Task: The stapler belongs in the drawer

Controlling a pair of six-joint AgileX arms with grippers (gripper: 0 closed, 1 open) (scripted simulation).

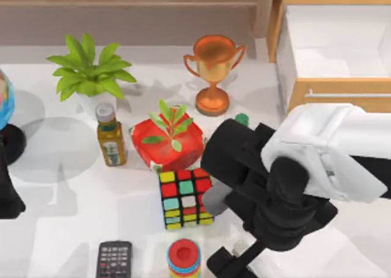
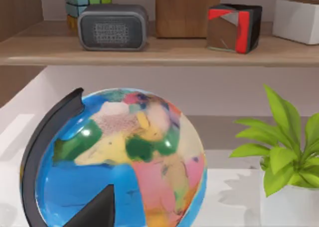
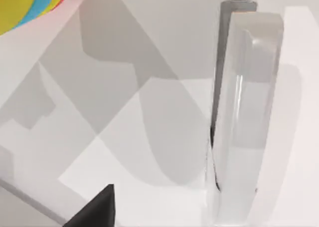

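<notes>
Right arm is chunky: glossy white boxy shell up top, then matte black rounded segments with a grey patch. Left arm is just plain black.

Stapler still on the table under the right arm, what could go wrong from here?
1. In the right wrist view the stapler lies flat on the white table, so the fingers may slip off its smooth sides.
2. The right arm sits close to the puzzle cube and the red gift box; a swing could knock them.
3. The trophy stands near the path to the open drawer.
</notes>
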